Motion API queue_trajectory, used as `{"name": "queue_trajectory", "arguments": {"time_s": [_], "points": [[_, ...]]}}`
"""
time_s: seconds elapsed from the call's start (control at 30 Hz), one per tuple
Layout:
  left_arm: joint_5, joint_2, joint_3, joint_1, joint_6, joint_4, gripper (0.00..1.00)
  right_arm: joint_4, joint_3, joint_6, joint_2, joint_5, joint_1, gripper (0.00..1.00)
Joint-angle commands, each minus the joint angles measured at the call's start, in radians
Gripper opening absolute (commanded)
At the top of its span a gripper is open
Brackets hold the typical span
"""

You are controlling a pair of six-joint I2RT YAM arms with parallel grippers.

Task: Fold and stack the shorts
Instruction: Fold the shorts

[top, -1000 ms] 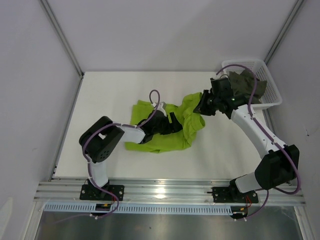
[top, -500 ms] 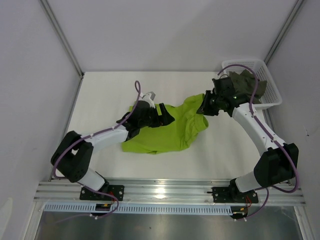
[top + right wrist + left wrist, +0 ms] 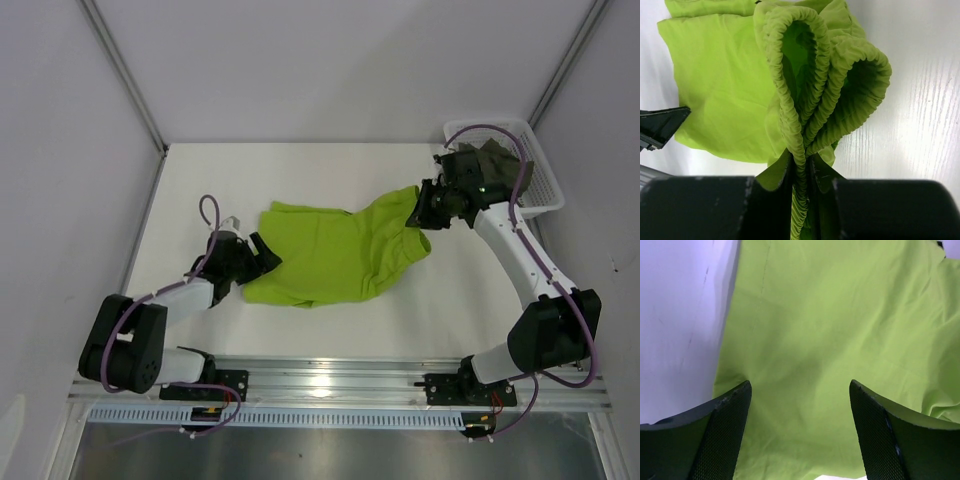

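Green shorts (image 3: 320, 265) lie spread on the table (image 3: 200, 180). My right gripper (image 3: 801, 172) pinches their bunched waistband (image 3: 807, 95); my left gripper (image 3: 800, 385) is open. If I tug, it may slip out.

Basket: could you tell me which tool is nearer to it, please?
Right. The right tool, shut on the green shorts, is close beside the basket; the left tool, open, is at the shorts' far edge.
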State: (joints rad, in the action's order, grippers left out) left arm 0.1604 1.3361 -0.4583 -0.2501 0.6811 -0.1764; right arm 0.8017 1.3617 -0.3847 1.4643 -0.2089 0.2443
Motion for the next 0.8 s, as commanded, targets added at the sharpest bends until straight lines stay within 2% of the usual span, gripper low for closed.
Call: {"name": "queue_trajectory", "arguments": {"time_s": [0.0, 0.1, 0.27, 0.4, 0.63, 0.77], "points": [[-0.027, -0.054, 0.024, 0.02, -0.014, -0.087, 0.81, 0.002, 0.048, 0.033, 0.004, -0.021, -0.01, 0.0], [-0.025, -0.023, 0.026, 0.02, -0.018, -0.095, 0.8, 0.007, 0.062, 0.027, 0.007, -0.041, -0.01, 0.0], [0.022, 0.069, 0.066, 0.017, 0.009, -0.201, 0.78, 0.002, 0.103, -0.025, 0.007, -0.092, -0.004, 0.0], [0.019, 0.08, 0.079, -0.004, 0.021, -0.222, 0.77, 0.02, 0.169, -0.072, 0.024, -0.069, 0.064, 0.0], [-0.01, 0.052, 0.096, -0.057, 0.035, -0.225, 0.76, 0.068, 0.289, -0.123, 0.117, 0.022, 0.211, 0.0], [-0.018, 0.044, 0.102, -0.074, 0.038, -0.225, 0.76, 0.113, 0.359, -0.14, 0.22, 0.135, 0.282, 0.0]]}}
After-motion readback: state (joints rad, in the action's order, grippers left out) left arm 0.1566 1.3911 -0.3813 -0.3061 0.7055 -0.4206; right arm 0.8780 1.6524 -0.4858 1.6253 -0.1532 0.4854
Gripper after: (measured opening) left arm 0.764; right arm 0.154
